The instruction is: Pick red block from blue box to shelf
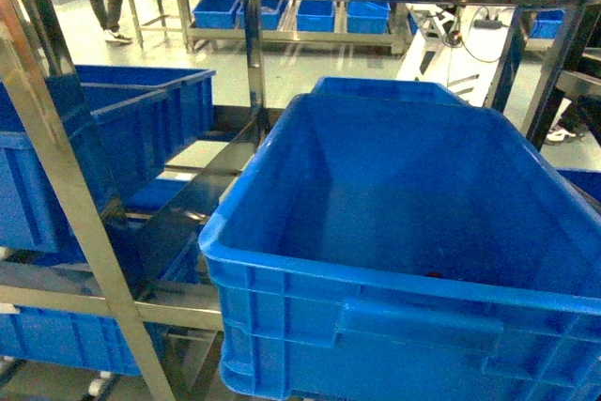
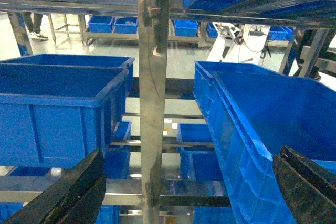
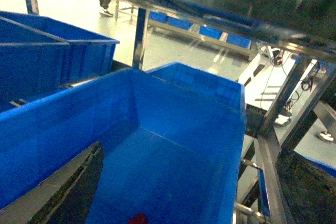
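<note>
Red block (image 3: 138, 219) on blue crate (image 1: 394, 223) floor.

left gripper (image 2: 184, 192): two black, rough-textured jaws | right gripper (image 3: 73, 192): dark jaws, pale grey edge strip

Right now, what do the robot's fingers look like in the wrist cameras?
The left gripper has two dark, nearly black fingers with a rough, grainy surface, broad and wedge-shaped, one at each lower corner of its view. In the right wrist view two dark fingers show, one with a paler grey edge. No cables or markings are visible on the fingers, and the head view shows neither arm.
</note>
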Tool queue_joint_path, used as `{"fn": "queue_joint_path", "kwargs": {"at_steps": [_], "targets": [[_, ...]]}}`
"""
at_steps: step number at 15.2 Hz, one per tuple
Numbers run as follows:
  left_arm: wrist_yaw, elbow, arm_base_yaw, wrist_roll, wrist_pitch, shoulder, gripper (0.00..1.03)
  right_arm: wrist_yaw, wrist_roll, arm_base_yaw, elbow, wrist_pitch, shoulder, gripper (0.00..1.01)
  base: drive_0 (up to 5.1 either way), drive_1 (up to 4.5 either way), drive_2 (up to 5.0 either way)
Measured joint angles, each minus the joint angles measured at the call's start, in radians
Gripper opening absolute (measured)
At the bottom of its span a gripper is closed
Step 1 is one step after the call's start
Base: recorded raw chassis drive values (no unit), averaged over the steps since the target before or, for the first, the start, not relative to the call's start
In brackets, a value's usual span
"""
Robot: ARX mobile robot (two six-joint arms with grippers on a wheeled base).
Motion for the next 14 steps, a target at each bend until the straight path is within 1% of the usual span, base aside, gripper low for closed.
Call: {"fn": "queue_joint_path", "kwargs": {"at_steps": [2, 3, 4, 5, 7, 8, 9, 10, 11, 12, 13, 14], "targets": [[0.000, 0.000, 0.000, 0.000, 0.000, 0.000, 0.98, -0.023, 0.004, -0.011, -0.006, -0.008, -0.042, 0.98, 0.0, 0.00, 0.0], [0.000, 0.000, 0.000, 0.000, 0.000, 0.000, 0.98, -0.034, 0.004, -0.018, -0.017, 0.006, -0.079, 0.98, 0.0, 0.00, 0.0], [0.000, 0.000, 0.000, 0.000, 0.000, 0.000, 0.98, -0.063, 0.004, -0.039, -0.045, 0.017, -0.182, 0.98, 0.0, 0.00, 0.0], [0.000, 0.000, 0.000, 0.000, 0.000, 0.000, 0.98, -0.078, 0.007, -0.059, -0.070, -0.005, -0.252, 0.98, 0.0, 0.00, 0.0], [0.000, 0.000, 0.000, 0.000, 0.000, 0.000, 0.98, -0.097, 0.027, -0.119, -0.130, -0.114, -0.388, 0.98, 0.0, 0.00, 0.0], [0.000, 0.000, 0.000, 0.000, 0.000, 0.000, 0.98, -0.089, 0.046, -0.145, -0.144, -0.129, -0.448, 0.98, 0.0, 0.00, 0.0], [0.000, 0.000, 0.000, 0.000, 0.000, 0.000, 0.98, -0.069, 0.071, -0.180, -0.149, -0.173, -0.555, 0.98, 0.0, 0.00, 0.0], [0.000, 0.000, 0.000, 0.000, 0.000, 0.000, 0.98, 0.011, 0.098, -0.168, -0.168, -0.349, -0.791, 0.98, 0.0, 0.00, 0.0], [0.000, 0.000, 0.000, 0.000, 0.000, 0.000, 0.98, 0.073, 0.140, -0.167, -0.128, -0.685, -0.852, 0.76, 0.0, 0.00, 0.0], [0.000, 0.000, 0.000, 0.000, 0.000, 0.000, 0.98, 0.076, 0.147, -0.167, -0.142, -0.711, -0.875, 0.65, 0.0, 0.00, 0.0], [0.000, 0.000, 0.000, 0.000, 0.000, 0.000, 0.98, 0.076, 0.151, -0.167, -0.162, -0.711, -0.901, 0.50, 0.0, 0.00, 0.0], [0.000, 0.000, 0.000, 0.000, 0.000, 0.000, 0.98, 0.076, 0.151, -0.167, -0.179, -0.714, -0.918, 0.39, 0.0, 0.00, 0.0]]}}
